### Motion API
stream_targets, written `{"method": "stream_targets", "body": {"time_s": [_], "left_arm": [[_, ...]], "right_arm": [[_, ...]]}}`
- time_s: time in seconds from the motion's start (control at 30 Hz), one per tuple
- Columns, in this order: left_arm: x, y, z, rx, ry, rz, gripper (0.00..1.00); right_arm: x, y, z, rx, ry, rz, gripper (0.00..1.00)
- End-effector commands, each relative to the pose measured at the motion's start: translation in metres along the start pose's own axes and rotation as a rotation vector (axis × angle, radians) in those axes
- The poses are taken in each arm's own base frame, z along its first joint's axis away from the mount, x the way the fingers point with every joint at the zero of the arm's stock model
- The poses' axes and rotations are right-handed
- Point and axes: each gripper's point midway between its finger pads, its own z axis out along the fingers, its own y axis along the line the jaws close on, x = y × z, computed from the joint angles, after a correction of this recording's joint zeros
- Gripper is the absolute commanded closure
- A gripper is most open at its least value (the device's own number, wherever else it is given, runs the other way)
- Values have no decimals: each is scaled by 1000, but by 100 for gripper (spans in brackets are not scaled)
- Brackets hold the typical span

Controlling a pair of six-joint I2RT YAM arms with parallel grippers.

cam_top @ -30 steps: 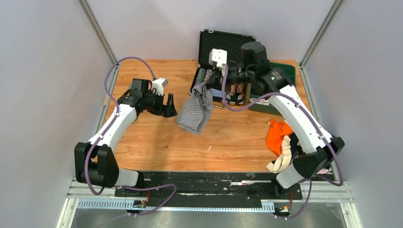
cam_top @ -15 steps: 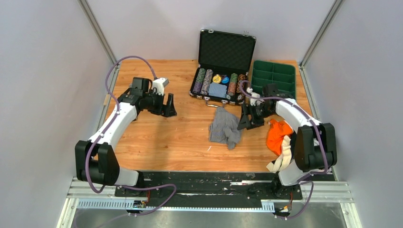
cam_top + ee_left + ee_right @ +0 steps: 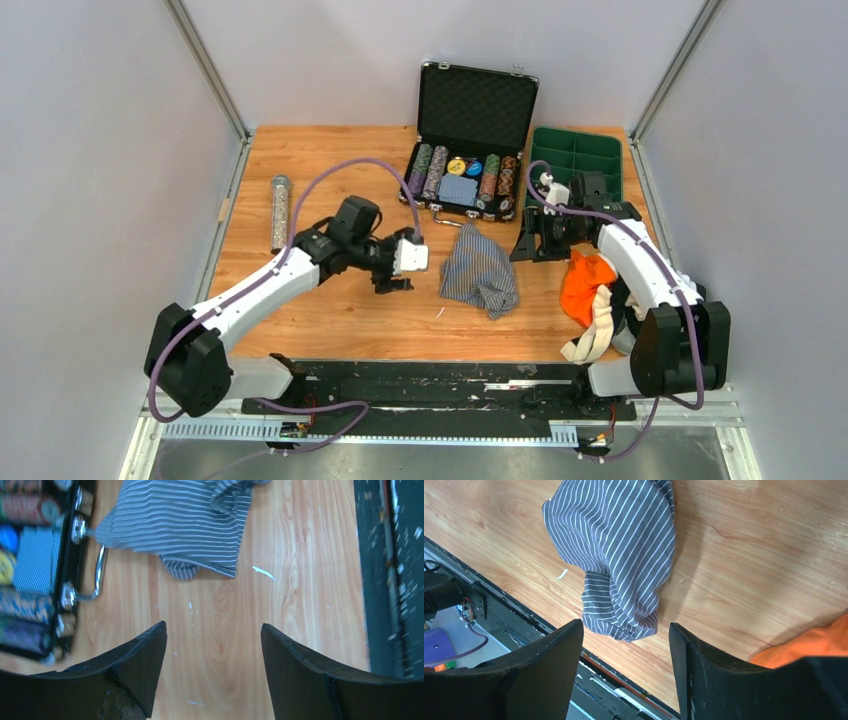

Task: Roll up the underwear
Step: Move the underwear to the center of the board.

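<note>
The grey-and-white pinstriped underwear (image 3: 480,272) lies crumpled on the wooden table, in front of the chip case; it fills the top of the left wrist view (image 3: 185,525) and of the right wrist view (image 3: 624,545). My left gripper (image 3: 398,279) (image 3: 212,632) is just to its left, open, with only bare wood between the fingers. My right gripper (image 3: 533,246) (image 3: 624,630) hovers to its right, open and empty. More underwear, orange (image 3: 585,283) (image 3: 809,645) and beige-white (image 3: 597,332), is piled beside the right arm.
An open black case of poker chips (image 3: 468,178) (image 3: 30,580) stands at the back centre, with a green compartment tray (image 3: 577,158) to its right. A glittery cylinder (image 3: 280,212) lies at the far left. The black rail (image 3: 440,375) runs along the near edge.
The right gripper let go of the striped underwear, which dropped onto the table, and moved off to its right. The left arm swung right toward the cloth, uncovering the cylinder.
</note>
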Motion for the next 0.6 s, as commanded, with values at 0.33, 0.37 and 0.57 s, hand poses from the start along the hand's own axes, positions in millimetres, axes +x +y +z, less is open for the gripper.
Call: {"method": "stream_targets", "body": {"time_s": [0.33,0.37,0.57], "left_arm": [[-18,-22,82,241,-170,707,51],[-12,-27,86,245,-165,714,51],[-2,-39,108,297,-163,917,52]], "right_arm": [[-5,9,-15,-27,-60,5,37],[-2,8,-15,-28,-59,13,37],[9,8,-17,-42,-67,60,38]]}}
